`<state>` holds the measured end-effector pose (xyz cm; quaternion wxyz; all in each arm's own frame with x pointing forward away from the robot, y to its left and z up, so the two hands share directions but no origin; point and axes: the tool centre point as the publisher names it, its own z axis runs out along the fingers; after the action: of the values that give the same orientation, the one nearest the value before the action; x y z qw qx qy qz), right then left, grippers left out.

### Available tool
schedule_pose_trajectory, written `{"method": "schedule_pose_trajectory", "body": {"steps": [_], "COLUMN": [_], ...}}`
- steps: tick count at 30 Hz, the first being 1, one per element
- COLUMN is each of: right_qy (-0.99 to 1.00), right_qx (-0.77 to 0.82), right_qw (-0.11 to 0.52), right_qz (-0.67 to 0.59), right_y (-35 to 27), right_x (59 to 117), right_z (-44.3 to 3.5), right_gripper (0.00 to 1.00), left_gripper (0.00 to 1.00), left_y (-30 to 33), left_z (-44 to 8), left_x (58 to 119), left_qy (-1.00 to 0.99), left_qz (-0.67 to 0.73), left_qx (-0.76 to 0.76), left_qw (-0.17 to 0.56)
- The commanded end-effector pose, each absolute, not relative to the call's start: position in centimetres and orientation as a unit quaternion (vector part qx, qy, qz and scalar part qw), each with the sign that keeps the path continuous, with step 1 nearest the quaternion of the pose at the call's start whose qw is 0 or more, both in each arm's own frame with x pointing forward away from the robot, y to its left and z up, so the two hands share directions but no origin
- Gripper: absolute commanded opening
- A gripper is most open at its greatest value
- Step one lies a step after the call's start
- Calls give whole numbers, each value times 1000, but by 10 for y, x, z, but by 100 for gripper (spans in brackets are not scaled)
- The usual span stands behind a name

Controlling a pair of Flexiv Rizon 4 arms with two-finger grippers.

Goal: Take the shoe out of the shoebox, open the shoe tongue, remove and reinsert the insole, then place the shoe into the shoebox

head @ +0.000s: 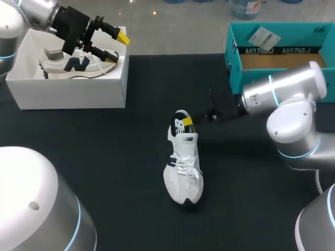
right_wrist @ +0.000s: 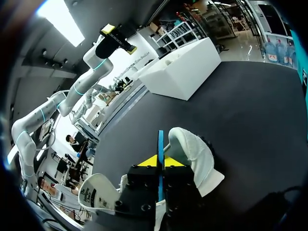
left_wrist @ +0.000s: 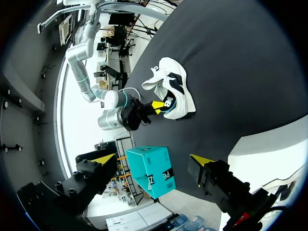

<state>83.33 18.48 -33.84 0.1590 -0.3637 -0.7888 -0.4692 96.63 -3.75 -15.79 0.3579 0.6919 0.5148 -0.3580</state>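
A white shoe [head: 183, 167] with a pale heel stands on the black table [head: 104, 157], toe toward me. My right gripper [head: 187, 121] is at its heel opening. In the right wrist view the right gripper [right_wrist: 160, 161] is shut on a thin blue insole [right_wrist: 160, 142] seen edge-on, which rises from the shoe [right_wrist: 195, 151]. My left gripper [head: 118, 46] hangs open and empty over the white shoebox [head: 68, 89] at the back left. From the left wrist view, the shoe [left_wrist: 173, 91] and the right gripper [left_wrist: 155, 106] lie far ahead of the left gripper [left_wrist: 151, 159].
A second white shoe with a dark logo [head: 78, 64] lies inside the white shoebox. A teal cardboard box [head: 277, 49] stands at the back right, behind my right arm [head: 285, 89]. Bare black tabletop surrounds the shoe.
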Motion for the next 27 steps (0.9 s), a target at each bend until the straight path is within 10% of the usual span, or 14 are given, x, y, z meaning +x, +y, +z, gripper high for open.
{"method": "schedule_pose_trajectory", "body": {"steps": [1, 24, 27], "right_qy": [-788, -777, -776], "right_qx": [-368, -391, -388], "right_qw": [161, 188, 183], "right_qz": [-466, -457, -462], "right_y": [189, 193, 192], "right_x": [827, 798, 799], "right_z": [-342, -362, -358], "right_gripper": [0, 0, 44], "left_gripper": [100, 100, 100], "left_y": [-37, -37, -37], "left_z": [-158, -158, -158], "left_x": [967, 967, 967], "left_qy": [514, 514, 514], "left_qz": [-358, -358, -358], "left_qx": [693, 693, 693], "left_qw": [357, 357, 357]}}
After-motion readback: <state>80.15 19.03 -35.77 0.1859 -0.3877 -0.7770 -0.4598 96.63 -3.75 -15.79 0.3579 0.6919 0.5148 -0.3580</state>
